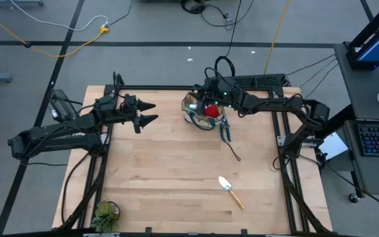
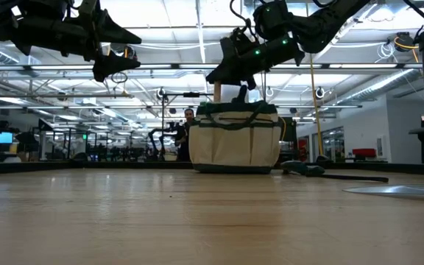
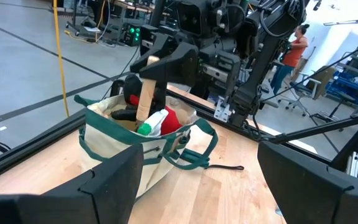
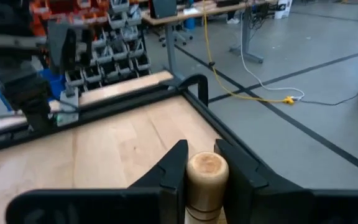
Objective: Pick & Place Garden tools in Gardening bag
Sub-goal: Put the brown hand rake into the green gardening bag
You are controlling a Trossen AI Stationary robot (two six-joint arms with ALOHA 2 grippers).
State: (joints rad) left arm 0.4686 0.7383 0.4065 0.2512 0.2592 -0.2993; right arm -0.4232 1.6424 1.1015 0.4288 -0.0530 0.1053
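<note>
The tan bag with green trim (image 1: pixel 193 113) stands at the table's far middle and also shows in the low view (image 2: pixel 235 143). A red item (image 3: pixel 176 118), a green-and-white piece (image 3: pixel 146 128) and a black item (image 3: pixel 124 114) lie in it. My right gripper (image 1: pixel 201 100) is over the bag, shut on a tool's wooden handle (image 3: pixel 145 93). The tool's lower part is hidden in the bag. My left gripper (image 1: pixel 152 112) is open and empty, above the table left of the bag. A silver trowel with a wooden handle (image 1: pixel 230 191) lies flat near the table's front right. My right gripper pinches the wooden handle near its rounded top end (image 4: pixel 207 169) between its two fingers (image 3: pixel 174 57). The fingers come from the table's right, slanting down, and lie across the handle. The handle stands nearly upright, and its lower part reaches down into the bag's opening.
A black tool with a long thin part (image 1: pixel 228 135) lies on the table just right of the bag. A small leafy potted plant (image 1: pixel 105 214) stands at the near left corner. The middle of the wooden tabletop (image 1: pixel 170 171) is bare. A person (image 3: pixel 294 46) stands beyond the table.
</note>
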